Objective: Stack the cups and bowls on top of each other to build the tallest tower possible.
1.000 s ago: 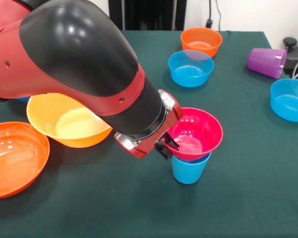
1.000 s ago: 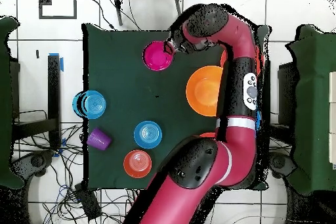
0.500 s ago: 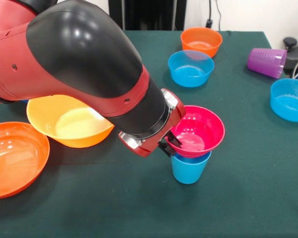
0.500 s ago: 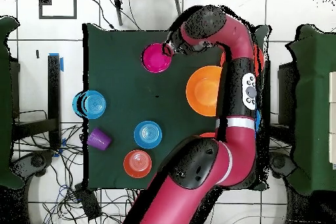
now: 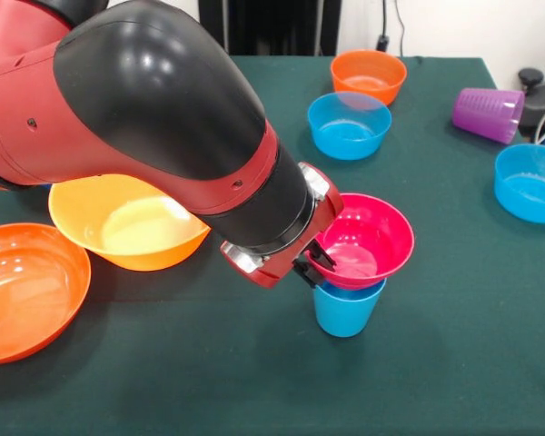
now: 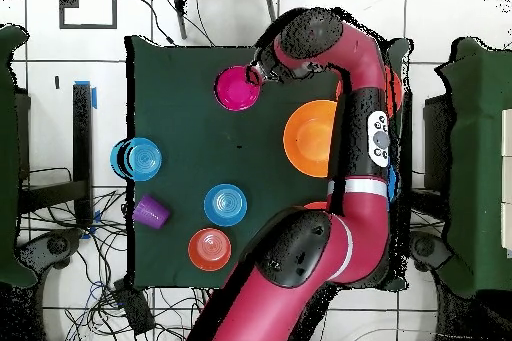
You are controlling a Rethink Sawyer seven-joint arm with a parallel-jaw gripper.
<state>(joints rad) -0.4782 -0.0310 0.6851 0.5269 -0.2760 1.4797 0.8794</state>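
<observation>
Two-piece tower so far: pink bowl seated in mouth of light blue cup, lower centre-right of front view, cup upright on green table. Gripper at bowl's left rim, fingers pinched on the rim as far as I can see. Arm fills upper left. Rest, loose: lg yellow-orange bowl and lg red-orange bowl at left; sm blue bowl and sm orange bowl top centre; purple cup on its side, upper right; sm blue bowl at right edge.
</observation>
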